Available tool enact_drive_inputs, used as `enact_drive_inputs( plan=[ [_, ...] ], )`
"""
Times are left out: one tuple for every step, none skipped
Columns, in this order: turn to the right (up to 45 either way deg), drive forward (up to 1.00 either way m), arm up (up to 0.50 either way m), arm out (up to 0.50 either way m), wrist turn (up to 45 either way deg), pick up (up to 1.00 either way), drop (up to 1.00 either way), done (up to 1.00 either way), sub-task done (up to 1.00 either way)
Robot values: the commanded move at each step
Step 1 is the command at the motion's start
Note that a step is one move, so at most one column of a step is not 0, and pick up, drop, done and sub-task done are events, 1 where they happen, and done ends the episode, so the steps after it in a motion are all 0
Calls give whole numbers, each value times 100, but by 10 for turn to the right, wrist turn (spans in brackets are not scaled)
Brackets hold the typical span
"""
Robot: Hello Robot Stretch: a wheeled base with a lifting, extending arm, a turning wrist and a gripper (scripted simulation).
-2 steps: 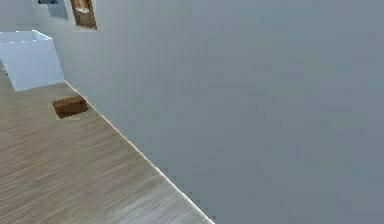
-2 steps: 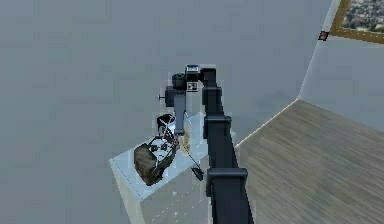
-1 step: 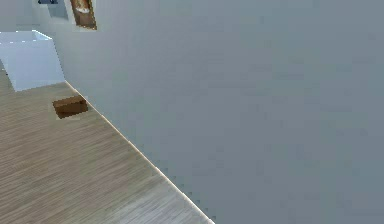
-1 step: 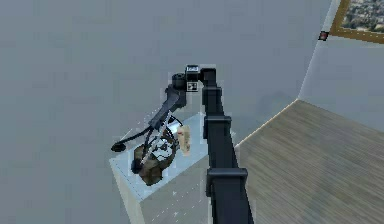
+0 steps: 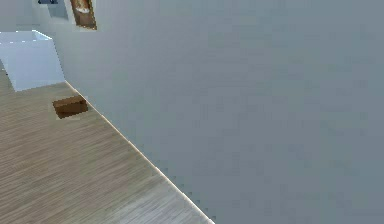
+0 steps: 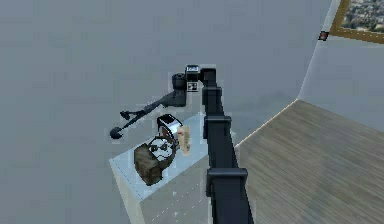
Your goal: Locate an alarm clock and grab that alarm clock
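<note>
In the arm side view a pale narrow stand [image 6: 135,190] sits against the grey wall. On it are a small dark object with a pale face [image 6: 168,126] that may be the alarm clock, a brown rounded object [image 6: 150,161] in front of it, and a beige upright cylinder [image 6: 185,141]. The dark arm [image 6: 222,150] rises along the stand's right side. The gripper [image 6: 118,129] reaches left from its dark body [image 6: 180,85], above the things on the stand. Its far end has bare wall behind it and holds nothing.
In the forward view a grey wall [image 5: 250,100] runs close along the right. A flat brown box [image 5: 70,105] lies on the wood floor [image 5: 60,170] by a white cabinet [image 5: 30,58]. A framed picture [image 6: 360,20] hangs at the arm side view's top right, above open floor [image 6: 320,150].
</note>
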Motion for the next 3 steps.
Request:
enact_drive_inputs(
  plan=[
    [0, 0, 0, 0, 450, 0, 0, 0, 0],
    [0, 0, 0, 0, 270, 0, 0, 0, 0],
    [0, 0, -30, 0, 0, 0, 0, 0, 0]
  ],
)
